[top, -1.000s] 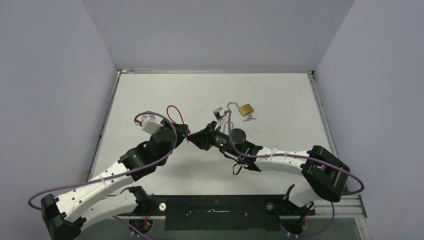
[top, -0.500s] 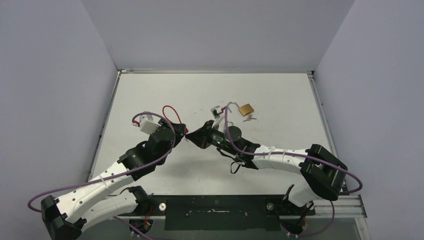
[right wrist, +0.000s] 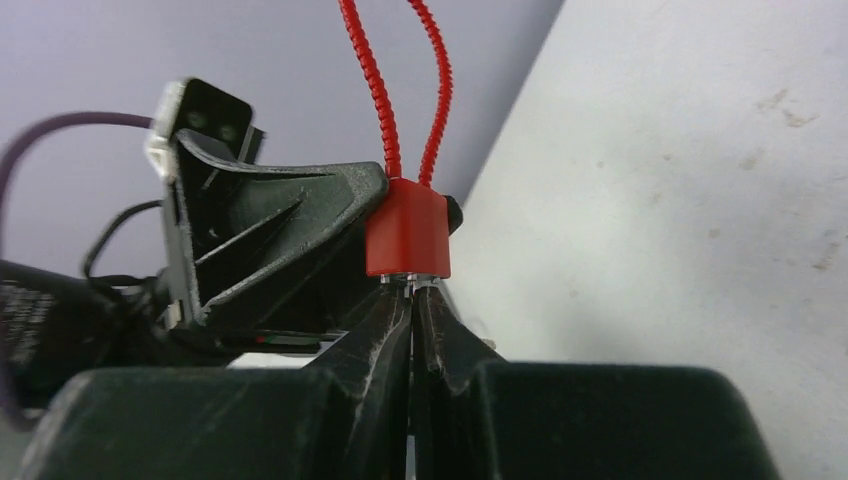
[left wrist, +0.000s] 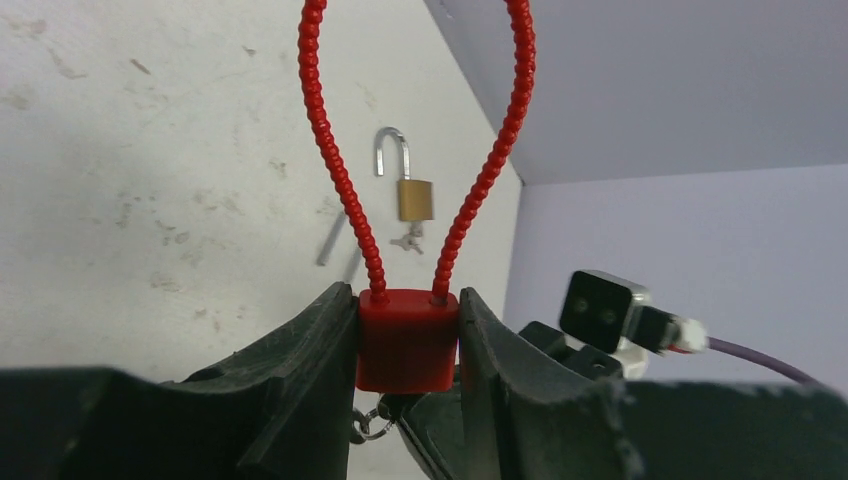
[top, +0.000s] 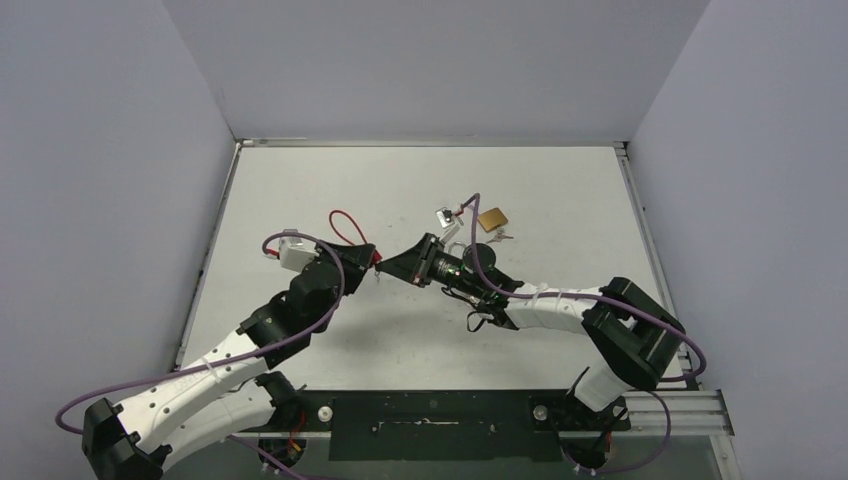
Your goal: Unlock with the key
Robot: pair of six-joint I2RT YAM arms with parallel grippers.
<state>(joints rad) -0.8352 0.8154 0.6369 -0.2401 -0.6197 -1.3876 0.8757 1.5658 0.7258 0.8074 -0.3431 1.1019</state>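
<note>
While clamping red lock point(right wrist: 407, 235) in left end effector point(left wrist: 405, 310), pinched key point(right wrist: 412, 281) in right end effector point(right wrist: 412, 302), risking slip if twisted off-axis.

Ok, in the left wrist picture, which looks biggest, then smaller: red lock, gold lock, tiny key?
1. red lock
2. gold lock
3. tiny key
The red lock is nearest the camera, so its first place is unsure.
</note>
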